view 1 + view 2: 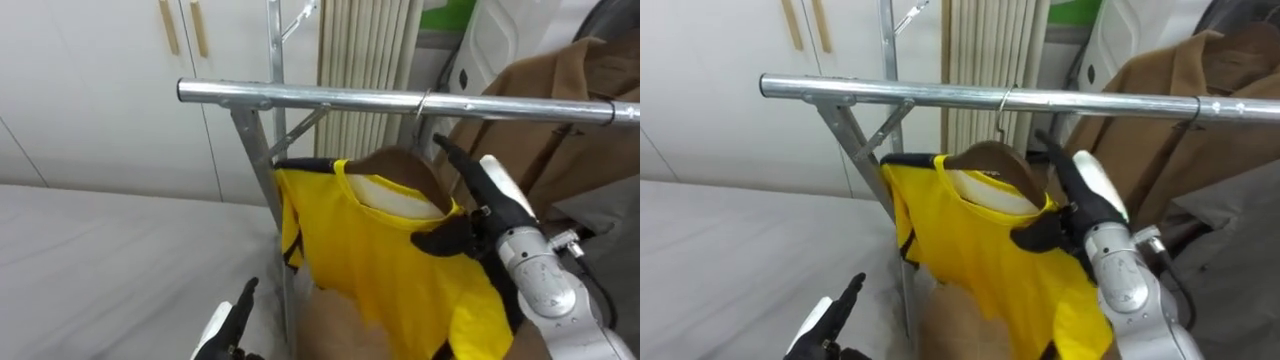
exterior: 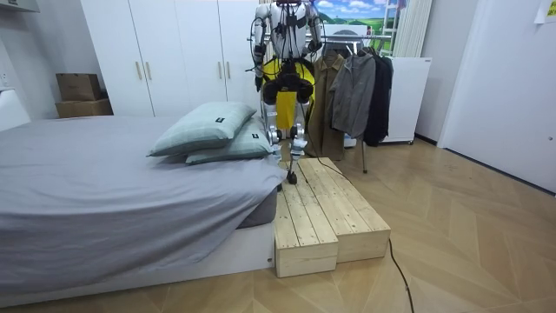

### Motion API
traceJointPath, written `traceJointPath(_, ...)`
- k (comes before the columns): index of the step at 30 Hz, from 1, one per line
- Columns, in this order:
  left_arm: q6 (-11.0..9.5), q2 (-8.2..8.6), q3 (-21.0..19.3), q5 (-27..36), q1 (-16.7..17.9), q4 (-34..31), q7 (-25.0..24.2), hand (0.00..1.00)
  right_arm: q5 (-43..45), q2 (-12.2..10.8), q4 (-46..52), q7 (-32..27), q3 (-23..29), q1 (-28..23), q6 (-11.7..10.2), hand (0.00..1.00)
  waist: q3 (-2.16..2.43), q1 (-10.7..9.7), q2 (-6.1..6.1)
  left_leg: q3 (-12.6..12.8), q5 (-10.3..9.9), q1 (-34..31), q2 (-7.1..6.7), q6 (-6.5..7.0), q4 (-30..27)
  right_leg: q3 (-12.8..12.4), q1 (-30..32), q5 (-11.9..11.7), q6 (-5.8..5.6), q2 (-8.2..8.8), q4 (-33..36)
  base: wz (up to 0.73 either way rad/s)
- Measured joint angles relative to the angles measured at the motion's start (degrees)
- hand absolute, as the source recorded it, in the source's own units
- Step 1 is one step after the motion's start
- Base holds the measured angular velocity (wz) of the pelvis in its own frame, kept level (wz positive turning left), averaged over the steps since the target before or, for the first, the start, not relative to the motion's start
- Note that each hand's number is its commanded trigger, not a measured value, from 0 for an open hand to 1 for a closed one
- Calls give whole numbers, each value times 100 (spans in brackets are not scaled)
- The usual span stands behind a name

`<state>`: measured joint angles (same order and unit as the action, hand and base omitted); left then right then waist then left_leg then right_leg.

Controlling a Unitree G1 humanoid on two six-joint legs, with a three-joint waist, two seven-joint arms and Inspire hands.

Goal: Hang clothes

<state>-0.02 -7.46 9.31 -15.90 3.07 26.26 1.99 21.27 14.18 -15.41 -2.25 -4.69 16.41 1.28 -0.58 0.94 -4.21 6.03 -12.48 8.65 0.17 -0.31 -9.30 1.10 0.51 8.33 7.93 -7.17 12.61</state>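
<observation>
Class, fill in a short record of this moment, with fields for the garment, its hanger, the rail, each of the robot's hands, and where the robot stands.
Garment: yellow shirt, draped on the hanger
Hanger: brown hanger, hook over the rail
Rail: metal rail; a brown coat hangs further right
Right hand: right hand open beside the shirt's shoulder
Left hand: left hand low, fingers straight, holding nothing
Robot: stands at the rail, beside the bed

Head stereo pair — close, angled down at clothes rail (image 1: 400,102); room camera far off, seemingly behind robot — shares it.
</observation>
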Motion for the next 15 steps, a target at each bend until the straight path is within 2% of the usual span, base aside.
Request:
traceJointPath(5,4,-21,-7,0,203,0,22,0,407,15,787,-340,161,-327,-20,0,53,-85,121,12,1,3,-7,1,-11,-89,17,-29,50,-17,8,-9)
traceJointPath(11,4,-17,-8,-1,242,0,22,0,352,30,966,-628,218,-443,-82,0,46,-211,137,68,1,6,-1,1,-13,-118,35,-54,92,-49,26,-4)
traceJointPath(15,17,-17,-13,-10,281,7,22,0,255,31,966,-813,237,-458,-82,0,45,-224,137,165,1,20,11,1,-12,-204,37,-78,132,-92,32,-13)
